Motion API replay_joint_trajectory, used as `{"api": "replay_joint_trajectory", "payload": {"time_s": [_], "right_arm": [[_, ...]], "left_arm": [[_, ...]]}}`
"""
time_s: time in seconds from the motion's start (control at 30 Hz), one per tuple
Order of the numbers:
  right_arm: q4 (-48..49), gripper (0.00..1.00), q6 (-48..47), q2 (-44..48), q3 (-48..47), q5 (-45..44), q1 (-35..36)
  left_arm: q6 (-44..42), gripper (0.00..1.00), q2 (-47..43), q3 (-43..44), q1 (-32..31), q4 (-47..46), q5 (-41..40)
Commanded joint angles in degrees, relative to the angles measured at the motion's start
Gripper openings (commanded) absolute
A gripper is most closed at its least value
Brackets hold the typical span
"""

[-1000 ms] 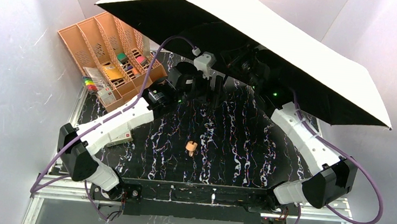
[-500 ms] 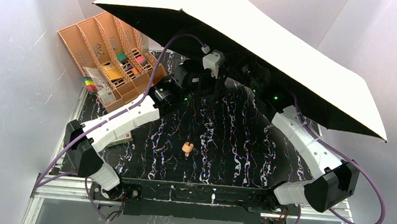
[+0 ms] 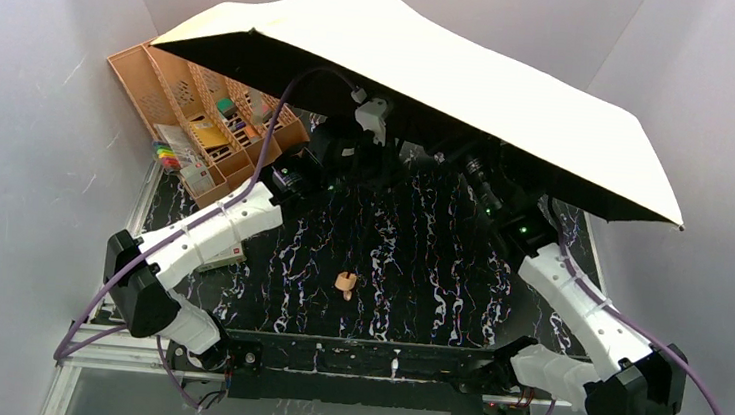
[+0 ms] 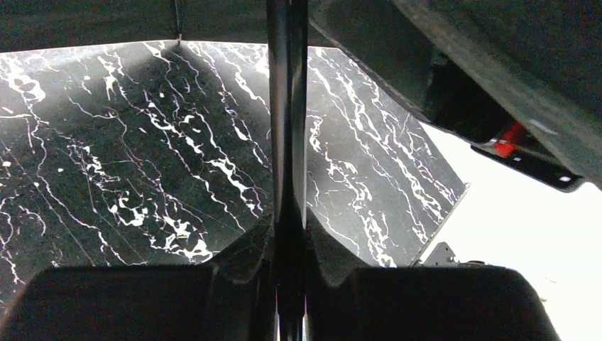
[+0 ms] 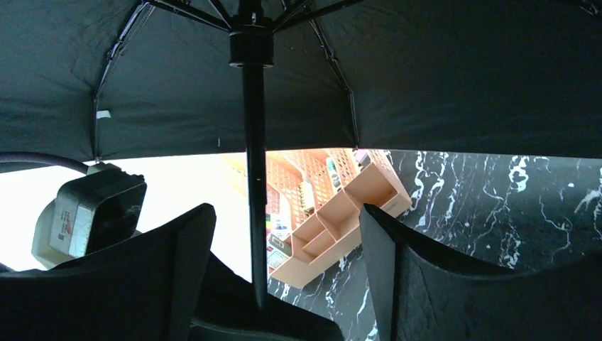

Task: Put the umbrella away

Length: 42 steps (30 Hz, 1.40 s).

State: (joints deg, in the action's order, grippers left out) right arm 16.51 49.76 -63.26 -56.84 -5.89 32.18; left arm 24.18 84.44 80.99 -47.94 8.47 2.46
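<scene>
Right arm now sits nearer, umbrella tipped lower; left hand clamps its shaft, right hand gapes loose around it. Regrip underway; next likely folding it shut.

a black marble-patterned surface with white veins runs between pale metal rails. a rigid peach-orange plastic divided tray sits at its far left corner, askew to the edges, with small coloured items in several slots. against the tray's near end lie a small bunch of bright coloured markers and, just beside them, a clear packet with a white label. nearer than the tray, along the same left side, a small flat white box with a red mark lies partly covered from view. right of the tray the surface is in shadow.
</scene>
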Motion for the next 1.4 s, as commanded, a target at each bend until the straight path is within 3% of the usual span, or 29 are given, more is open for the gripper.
{"api": "replay_joint_trajectory", "payload": {"time_s": [0.0, 0.33, 0.73, 1.37], "right_arm": [[17.4, 0.83, 1.3, 0.8, 4.0, 5.0, -2.8], [28.9, 0.84, 5.8, -6.8, -1.8, 17.5, -8.1], [29.8, 0.81, 10.7, -14.3, -8.3, 16.4, -8.4], [29.2, 0.68, 12.3, -23.0, -15.8, 18.1, -8.4]], "left_arm": [[1.6, 0.00, -3.8, 0.3, 0.0, -0.6, 3.2], [1.1, 0.00, -5.6, -1.7, 0.0, -0.1, 5.1], [-0.1, 0.00, -5.5, -1.4, 0.0, 0.9, 6.5], [-0.8, 0.00, -5.9, -1.3, 0.0, 2.1, 7.0]]}}
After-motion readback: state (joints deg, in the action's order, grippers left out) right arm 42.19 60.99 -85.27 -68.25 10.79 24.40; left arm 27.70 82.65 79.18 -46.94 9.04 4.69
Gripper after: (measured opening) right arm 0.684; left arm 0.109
